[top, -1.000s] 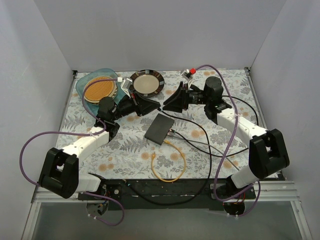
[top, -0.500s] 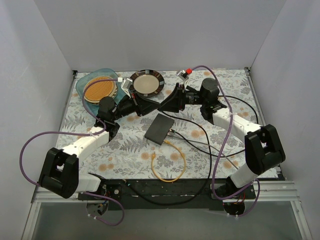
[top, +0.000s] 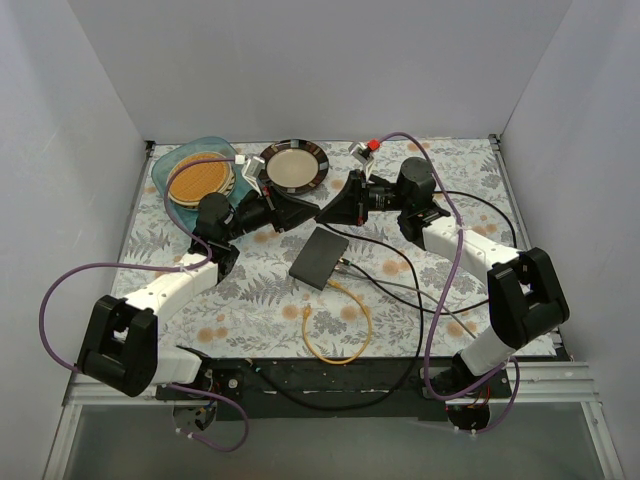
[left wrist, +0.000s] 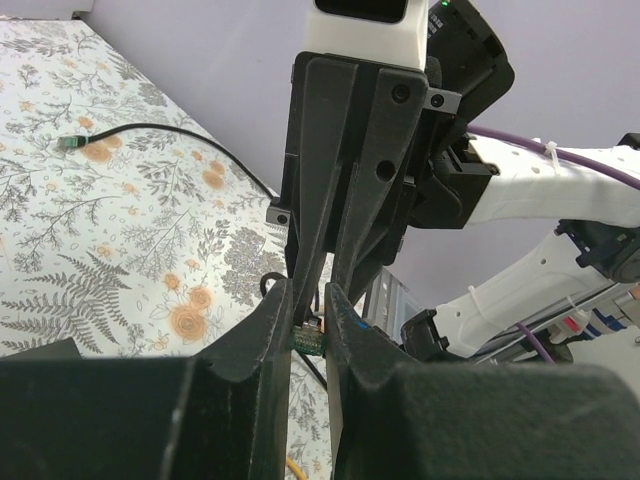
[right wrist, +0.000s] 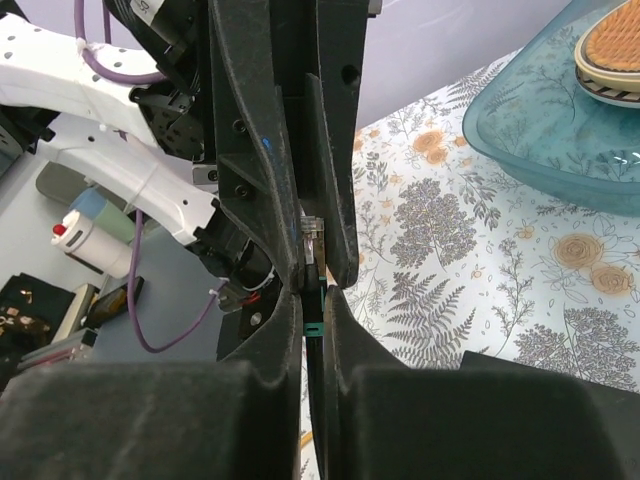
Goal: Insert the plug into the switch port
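My left gripper [top: 308, 212] and right gripper [top: 322, 214] meet tip to tip above the table, behind the flat dark switch [top: 320, 257]. In the left wrist view the left gripper [left wrist: 308, 318] is shut on a small clear-and-green connector [left wrist: 308, 340], the end of a black cable. In the right wrist view the right gripper [right wrist: 312, 290] is shut on that same black cable at its green boot [right wrist: 313, 325], just behind the connector [right wrist: 313, 232]. The yellow cable [top: 345, 358] lies looped near the front edge, its plug [top: 306, 314] free on the cloth. The switch port is too small to make out.
A teal bowl [top: 168, 160] holding a round cork disc and a dark plate [top: 294, 167] stand at the back left. Black cables [top: 420, 280] trail across the right half from the switch. A small red item [top: 372, 146] is part of the right arm's wrist. White walls enclose three sides.
The right arm swung left until its fingertips met the left gripper's, and its jaws went from open to shut on the black cable. The left arm stayed still.
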You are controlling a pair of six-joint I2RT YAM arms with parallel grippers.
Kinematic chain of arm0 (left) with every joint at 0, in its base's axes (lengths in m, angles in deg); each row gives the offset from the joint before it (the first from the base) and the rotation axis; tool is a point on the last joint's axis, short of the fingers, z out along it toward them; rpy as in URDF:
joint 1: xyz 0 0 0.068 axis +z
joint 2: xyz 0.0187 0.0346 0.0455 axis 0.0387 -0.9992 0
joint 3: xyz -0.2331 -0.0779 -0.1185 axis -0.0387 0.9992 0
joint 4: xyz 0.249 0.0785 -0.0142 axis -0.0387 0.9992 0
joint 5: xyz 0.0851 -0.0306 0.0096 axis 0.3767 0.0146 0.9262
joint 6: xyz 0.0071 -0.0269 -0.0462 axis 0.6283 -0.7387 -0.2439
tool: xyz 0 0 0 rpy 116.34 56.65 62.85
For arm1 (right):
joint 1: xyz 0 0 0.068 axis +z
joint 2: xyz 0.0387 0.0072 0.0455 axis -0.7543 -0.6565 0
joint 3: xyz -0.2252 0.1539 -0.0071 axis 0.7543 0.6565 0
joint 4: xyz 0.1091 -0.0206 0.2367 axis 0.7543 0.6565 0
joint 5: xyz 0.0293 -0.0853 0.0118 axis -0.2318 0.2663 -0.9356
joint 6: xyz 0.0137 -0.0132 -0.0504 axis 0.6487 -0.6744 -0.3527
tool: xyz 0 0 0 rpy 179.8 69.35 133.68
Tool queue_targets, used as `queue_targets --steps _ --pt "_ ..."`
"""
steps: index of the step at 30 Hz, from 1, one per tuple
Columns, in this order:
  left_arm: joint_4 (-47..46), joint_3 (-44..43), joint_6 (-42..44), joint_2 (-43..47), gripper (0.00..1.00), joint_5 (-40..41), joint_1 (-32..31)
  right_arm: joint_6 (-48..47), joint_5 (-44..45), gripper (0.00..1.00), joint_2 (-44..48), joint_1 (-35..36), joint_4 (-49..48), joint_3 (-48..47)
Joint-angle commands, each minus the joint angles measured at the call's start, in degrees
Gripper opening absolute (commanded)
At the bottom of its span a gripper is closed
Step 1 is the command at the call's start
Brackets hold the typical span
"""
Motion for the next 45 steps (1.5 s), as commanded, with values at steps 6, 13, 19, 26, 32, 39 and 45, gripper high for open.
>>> queue_targets --steps 6,13,19,26,32,39,45 --pt "2.1 -1.6 1.5 2.4 0.43 1.0 -0.2 -4.2 3.0 0.01 2.3 0.3 4.7 -0.7" --pt "13.9 -2.2 6.7 6.7 0.98 13.7 -0.1 -14.6 10.2 0.01 6.0 0.3 19.1 -0.8" --pt "14.8 0.5 8.7 10.6 0.98 20.3 0.2 -24.2 21.8 0.01 10.0 0.3 32.9 -0.5" --pt "22.8 -3.6 11.4 7.7 0.98 21.9 0.3 -32.3 36.8 0.01 15.2 0.3 39.5 4.5" --pt "28.0 -7.4 12.0 2.1 0.98 21.5 0.3 -37.3 46.0 0.01 16.8 0.7 43.0 9.8" --pt "36.1 -13.2 12.1 -7.1 0.98 22.1 0.5 -40.3 57.5 0.01 15.4 3.3 43.4 14.0" --pt "44.8 -18.6 12.0 -16.9 0.98 21.0 0.7 -42.6 67.4 0.01 11.8 6.8 41.2 15.3"
